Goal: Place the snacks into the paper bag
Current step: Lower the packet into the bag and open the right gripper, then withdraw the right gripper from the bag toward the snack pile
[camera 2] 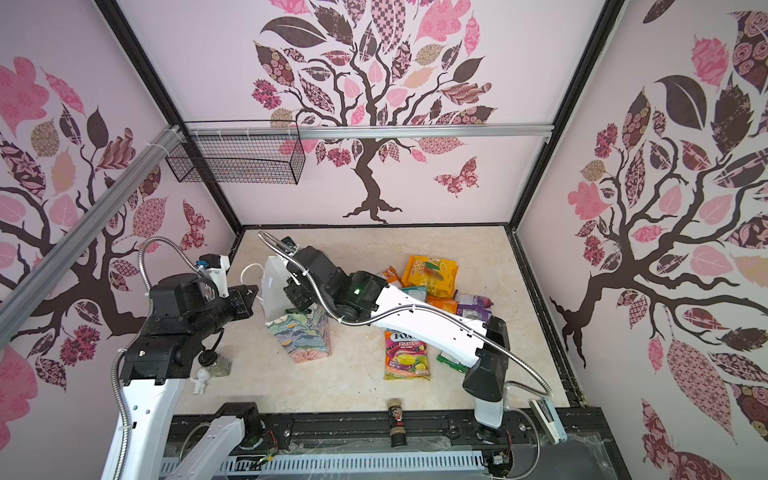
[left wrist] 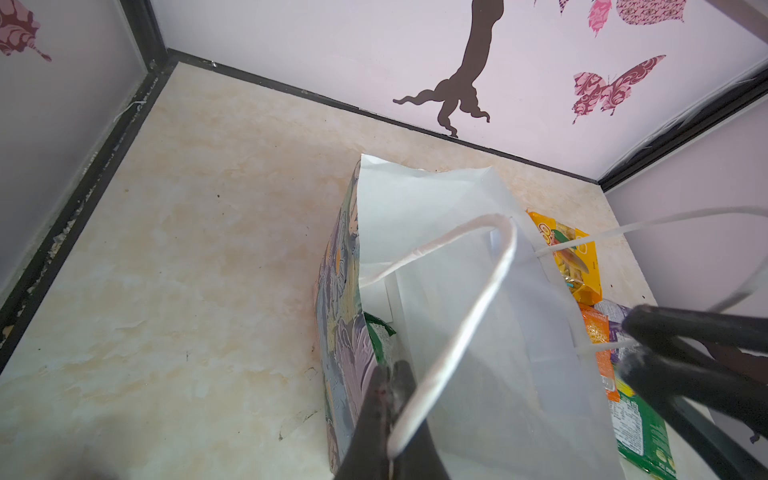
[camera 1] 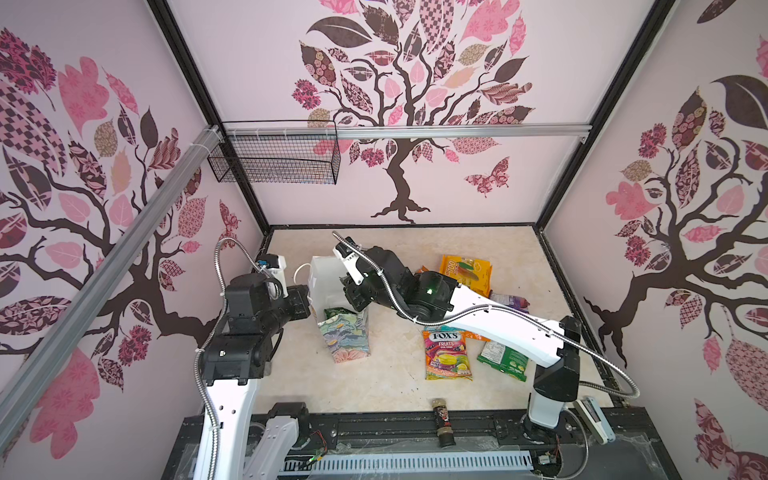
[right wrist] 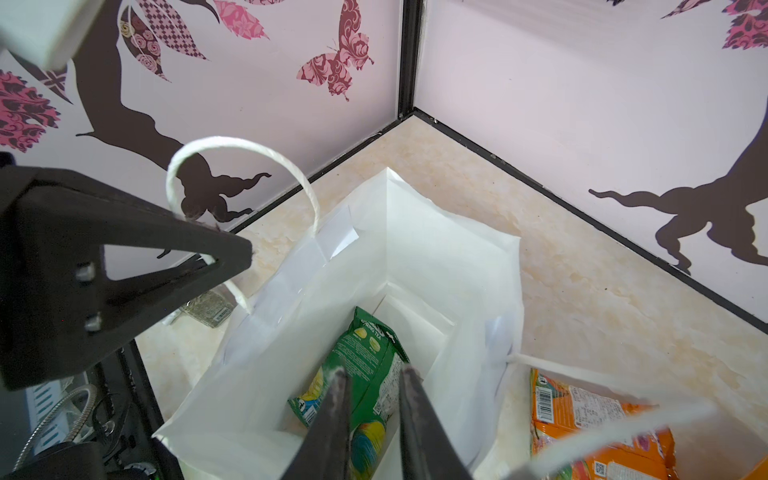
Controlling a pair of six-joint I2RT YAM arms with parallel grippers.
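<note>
Cord handle (left wrist: pixel 457 332) of the paper bag (left wrist: pixel 436 208) is pinched by the left gripper (left wrist: pixel 392 368); the right gripper (right wrist: pixel 372 370) is held slightly spread over a green packet (right wrist: pixel 365 345) inside it.

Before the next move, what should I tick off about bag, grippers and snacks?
1. Floral paper bag upright, mouth open: ok.
2. Left gripper shut on the bag's white cord handle: ok.
3. Green glossy packet inside the bag: ok.
4. Right gripper open over the bag: ok; clear of that packet: cannot tell.
5. All snacks bagged: not ok; pink-and-yellow FOX'S packet and others lie on the beige tabletop.
</note>
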